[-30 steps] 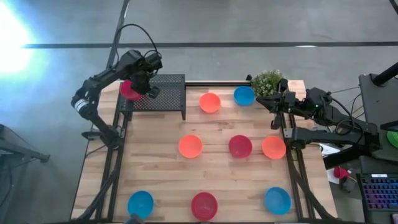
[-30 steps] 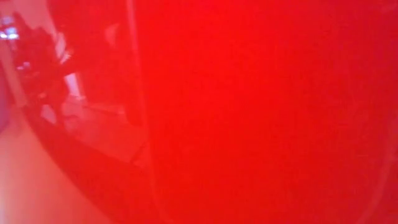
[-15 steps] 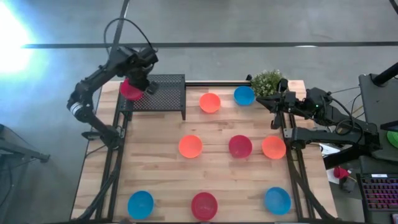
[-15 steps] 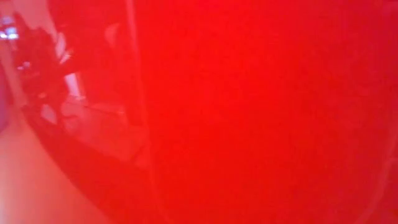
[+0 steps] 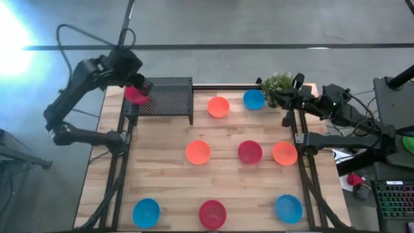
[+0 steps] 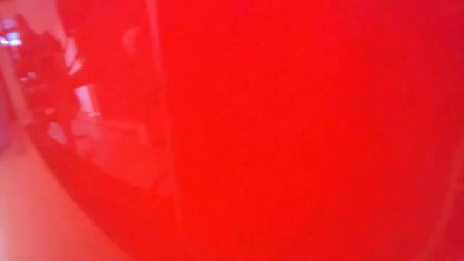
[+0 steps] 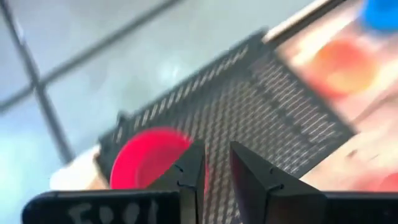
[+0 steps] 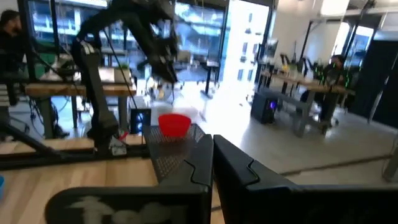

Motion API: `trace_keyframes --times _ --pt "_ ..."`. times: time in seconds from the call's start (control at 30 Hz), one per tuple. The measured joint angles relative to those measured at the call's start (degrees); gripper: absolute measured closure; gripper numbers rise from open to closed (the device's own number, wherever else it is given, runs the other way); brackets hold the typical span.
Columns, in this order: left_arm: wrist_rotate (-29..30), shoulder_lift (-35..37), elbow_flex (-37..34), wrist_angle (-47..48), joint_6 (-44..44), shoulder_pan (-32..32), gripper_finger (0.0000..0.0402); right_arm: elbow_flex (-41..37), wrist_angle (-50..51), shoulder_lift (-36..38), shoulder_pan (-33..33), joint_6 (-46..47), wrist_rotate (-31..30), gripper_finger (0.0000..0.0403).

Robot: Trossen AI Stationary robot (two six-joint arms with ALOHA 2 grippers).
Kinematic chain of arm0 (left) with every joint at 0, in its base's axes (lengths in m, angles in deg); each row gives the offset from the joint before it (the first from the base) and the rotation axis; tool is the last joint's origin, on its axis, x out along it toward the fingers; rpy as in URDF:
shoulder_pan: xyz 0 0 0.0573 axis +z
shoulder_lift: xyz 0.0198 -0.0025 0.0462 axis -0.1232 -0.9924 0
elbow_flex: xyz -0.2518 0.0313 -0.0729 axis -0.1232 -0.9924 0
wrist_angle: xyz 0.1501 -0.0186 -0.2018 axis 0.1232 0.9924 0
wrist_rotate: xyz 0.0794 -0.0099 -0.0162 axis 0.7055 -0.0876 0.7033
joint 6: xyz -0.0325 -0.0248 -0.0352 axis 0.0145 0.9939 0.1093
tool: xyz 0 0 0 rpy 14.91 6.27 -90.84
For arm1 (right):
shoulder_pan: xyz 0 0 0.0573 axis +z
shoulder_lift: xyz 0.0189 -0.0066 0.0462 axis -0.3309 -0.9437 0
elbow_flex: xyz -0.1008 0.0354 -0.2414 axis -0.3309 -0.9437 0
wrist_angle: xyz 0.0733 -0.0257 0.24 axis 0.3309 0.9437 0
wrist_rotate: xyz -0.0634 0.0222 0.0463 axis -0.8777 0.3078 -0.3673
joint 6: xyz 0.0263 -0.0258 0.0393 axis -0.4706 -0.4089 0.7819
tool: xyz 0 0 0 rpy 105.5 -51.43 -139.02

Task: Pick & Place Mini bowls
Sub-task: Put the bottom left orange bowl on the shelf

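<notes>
A red mini bowl [image 5: 135, 95] sits upright on the left end of a black mesh rack [image 5: 169, 96] at the table's far left; it also shows in the left wrist view [image 7: 149, 157] and the right wrist view [image 8: 175, 123]. My left gripper [image 5: 143, 86] [image 7: 215, 167] hovers just above and beside it, open by a narrow gap, with the bowl off to one side of the fingers. My right gripper [image 8: 212, 148] is shut and waits at the far right edge by the plant. Several more red, orange and blue bowls rest on the table.
Bowls stand in three rows: orange [image 5: 218, 107] and blue [image 5: 253, 99] far; orange [image 5: 198, 152], red [image 5: 250, 152], orange [image 5: 284, 153] in the middle; blue [image 5: 146, 211], red [image 5: 212, 213], blue [image 5: 288, 208] near. A potted plant [image 5: 278, 84] stands at the far right. A red bowl [image 6: 304, 130] fills the low view.
My left arm has swung back toward the table's far left, its elbow moving well out past the left edge, and the gripper has drawn slightly away from the red bowl. The bowl has stayed on the rack's left end. My right arm has shifted slightly toward the far edge.
</notes>
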Motion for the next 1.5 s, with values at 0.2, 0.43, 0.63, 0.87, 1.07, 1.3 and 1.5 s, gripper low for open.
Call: trace_keyframes --times 0.2,0.43,0.63,0.87,1.07,1.3,1.5 --pt "-1.34 6.32 -2.29 -7.28 -5.53 -8.07 0.0335 10.13 13.21 -5.74 0.0 2.57 0.23 0.0394" --pt "-2.82 11.18 -9.05 -16.74 -8.1 -18.27 0.035 19.59 29.87 -11.03 0.0 8.78 0.24 0.0394" --pt "-2.9 14.47 -16.23 -26.26 -8.12 -23.66 0.0397 23.96 37.96 -14.01 0.0 13.21 0.41 0.0394" --pt "-4.51 17.91 -20.48 -32.02 -7.84 -25.51 0.0401 25.13 39.74 -14.45 0.0 14.1 0.4 0.0394" --pt "-5.44 18.7 -22.63 -32.44 -5.31 -25.51 0.0401 23.76 39.94 -15.92 0.22 15.17 1.79 0.0394" --pt "-12.8 16.75 -22.71 -32.44 -3.89 -25.48 0.0401 23.67 39.93 -19.6 1.63 12.91 2.38 0.0394" --pt "-18.1 14.85 -22.71 -28.31 -0.35 -25.54 0.0401 23.65 39.95 -20.74 1.64 13.44 2.4 0.0394"
